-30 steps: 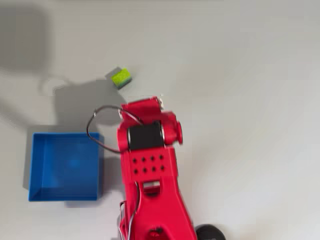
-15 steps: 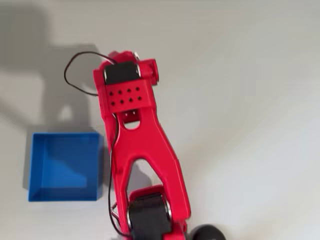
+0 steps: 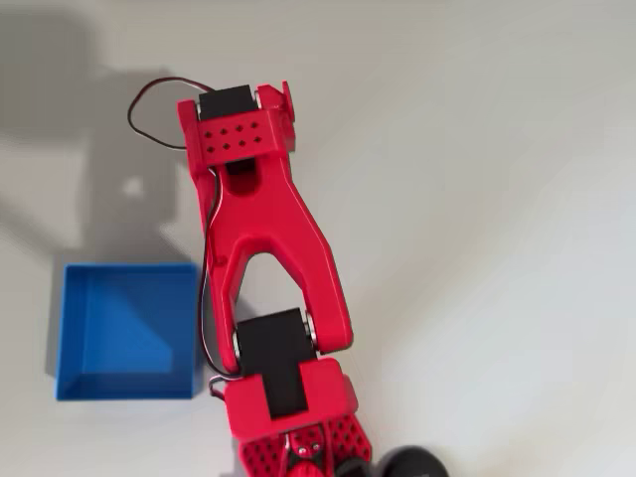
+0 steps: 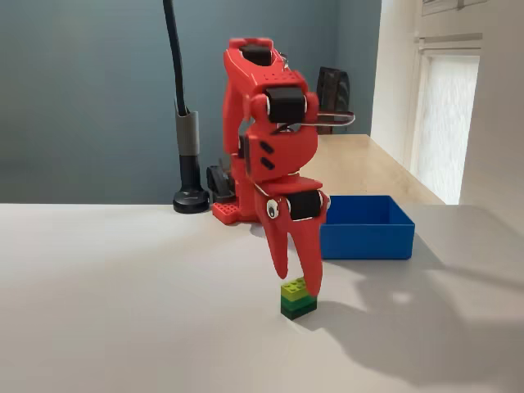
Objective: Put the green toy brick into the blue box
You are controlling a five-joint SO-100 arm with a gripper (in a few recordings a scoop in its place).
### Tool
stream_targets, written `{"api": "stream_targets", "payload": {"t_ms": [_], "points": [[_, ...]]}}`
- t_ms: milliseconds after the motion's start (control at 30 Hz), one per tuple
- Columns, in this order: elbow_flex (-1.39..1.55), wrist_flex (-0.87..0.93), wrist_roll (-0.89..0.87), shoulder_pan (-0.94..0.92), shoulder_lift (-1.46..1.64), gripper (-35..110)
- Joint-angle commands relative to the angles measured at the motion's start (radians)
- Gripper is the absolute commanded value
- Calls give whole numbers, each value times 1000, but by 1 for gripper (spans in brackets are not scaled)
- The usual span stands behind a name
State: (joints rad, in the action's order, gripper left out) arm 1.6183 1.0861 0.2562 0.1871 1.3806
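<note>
- Red arm (image 3: 268, 248) stretched out over the tabletop (image 3: 497, 199), tool (image 4: 296, 282) pointing down in fixed view
- Tool fingers apart, tips low at the green toy brick (image 4: 297, 299); box-side finger touching brick's top, not clamped
- Brick sits on tabletop, in front of the blue box (image 4: 366, 227), well apart
- Overhead: box (image 3: 127, 331) left of arm, w/ nothing inside

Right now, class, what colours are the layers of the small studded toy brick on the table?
The small studded plastic toy brick is lime green on top and darker green below, best seen in the fixed view.
</note>
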Motion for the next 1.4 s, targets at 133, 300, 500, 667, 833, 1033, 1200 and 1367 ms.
{"api": "stream_targets", "payload": {"t_ms": [133, 300, 500, 667, 833, 1033, 1200, 1367], "points": [[-121, 17, 9, 26, -57, 27], [-172, 15, -14, 34, -107, 21], [-224, 14, -67, 38, -153, 7], [-245, 11, -89, 46, -172, 4], [-270, 15, -95, 57, -172, 0], [-304, 81, -104, 78, -160, 0], [-321, 196, -140, 129, -153, 0], [-477, 393, -212, 183, -133, 0]]}}
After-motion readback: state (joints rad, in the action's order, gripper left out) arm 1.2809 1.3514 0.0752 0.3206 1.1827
